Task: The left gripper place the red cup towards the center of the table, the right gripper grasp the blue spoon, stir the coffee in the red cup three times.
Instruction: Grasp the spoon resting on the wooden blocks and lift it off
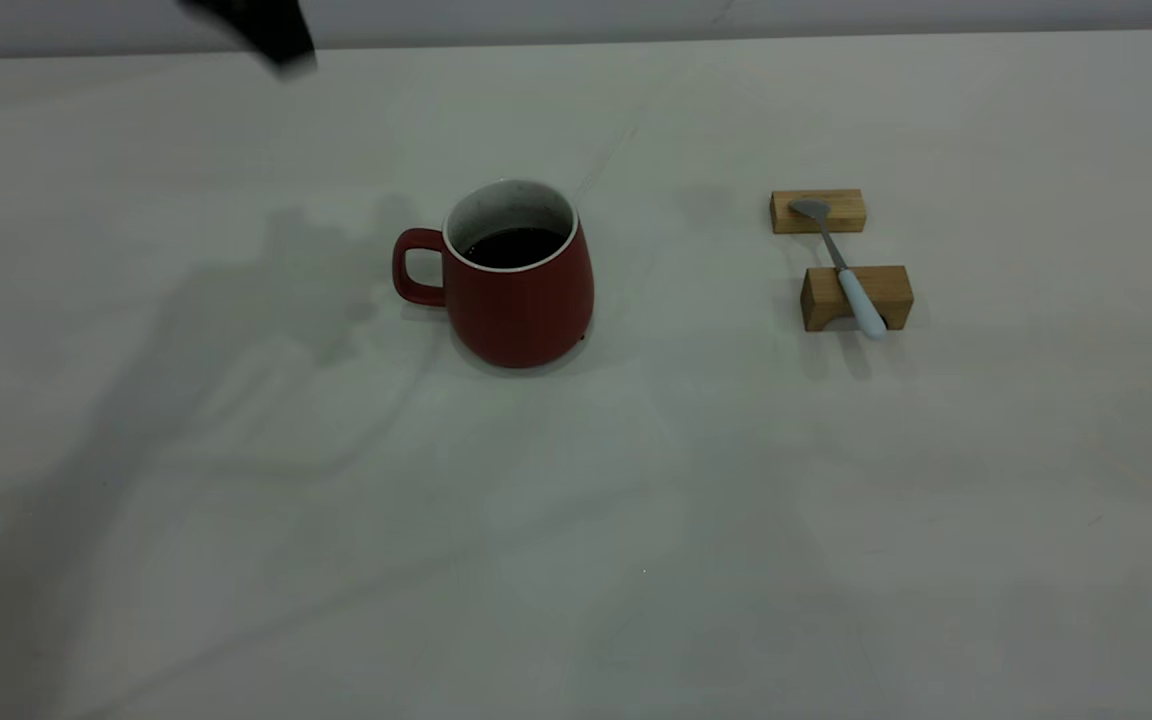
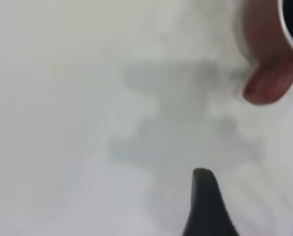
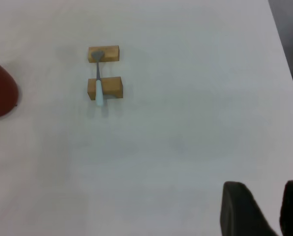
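Red cup [image 1: 521,290]: centre of frame, upright on the surface [image 1: 576,520]; holds coffee [image 1: 513,246]
Blue spoon [image 1: 841,268]: right of centre, across two wooden blocks [image 1: 857,296]
Left gripper [image 1: 261,30]: upper left; jaws open
Right gripper [image 3: 269,209]: jaws apart

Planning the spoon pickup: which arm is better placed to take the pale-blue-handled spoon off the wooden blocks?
Right, probably. The pale-blue-handled metal spoon lies across two tan wooden blocks on the table's right side; the right gripper views it unobstructed, while the dark red ceramic mug separates it from the left gripper.

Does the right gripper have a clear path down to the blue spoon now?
Probably yes. The blue spoon lies across two wooden blocks, handle overhanging, with bare table between it and the right gripper.
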